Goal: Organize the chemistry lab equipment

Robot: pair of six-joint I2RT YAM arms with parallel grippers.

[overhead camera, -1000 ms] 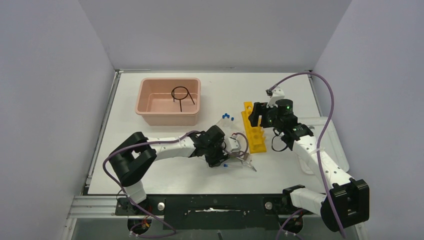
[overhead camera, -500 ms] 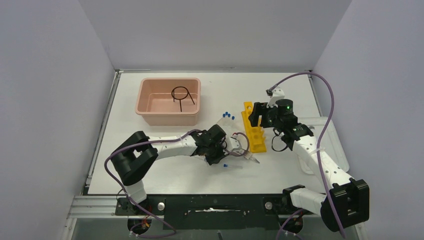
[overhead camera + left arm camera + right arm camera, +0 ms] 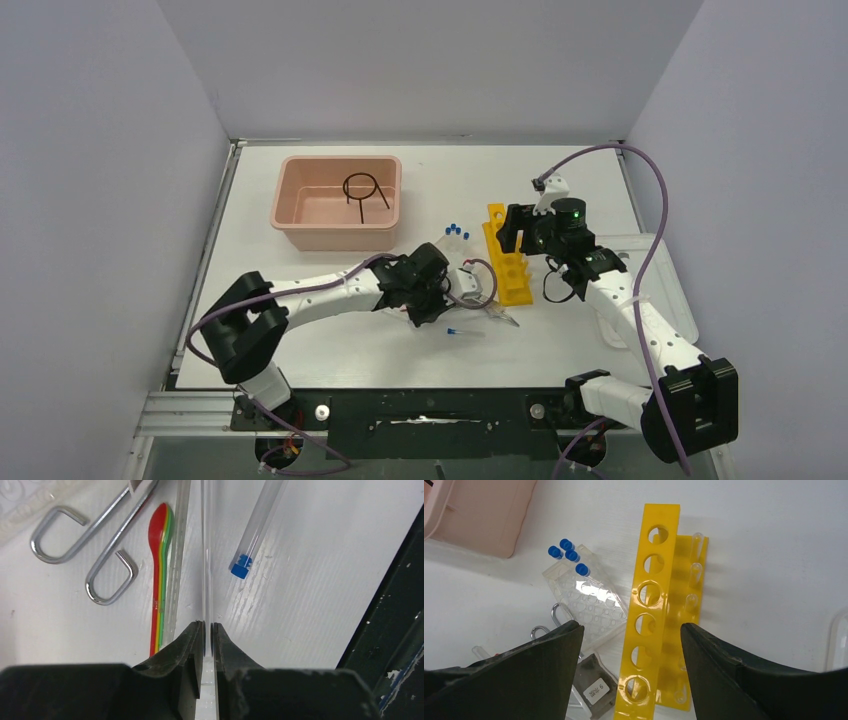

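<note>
Fingers [image 3: 186,647] of the left gripper [image 3: 207,630] are pressed together on a thin clear tube [image 3: 206,555], which runs straight away from the jaws, low over the white table [image 3: 310,580]. I cannot tell if this tube touches the table. Just beside it, towards the table edge, lies a blue-capped clear tube [image 3: 255,530] with its cap end nearer to the gripper. On the other side lies a clear rod [image 3: 179,540], and right against it the thin coloured sticks [image 3: 161,570], red, green and yellow, with spoon-shaped ends. Further on that side the metal tongs [image 3: 95,545] lie flat, their two loop handles pointing towards the camera.

The right gripper [image 3: 631,625] is wide open and holds nothing. It hangs above the yellow holed rack [image 3: 651,605], which shows between the two fingers in the wrist view. Just beside this rack is the clear tube rack [image 3: 591,607], with four blue-capped tubes [image 3: 571,555] standing at its far corner. The pink tub [image 3: 338,232] stands well apart, at the far left part of the table, and the black wire ring [image 3: 362,188] lies inside it.
</note>
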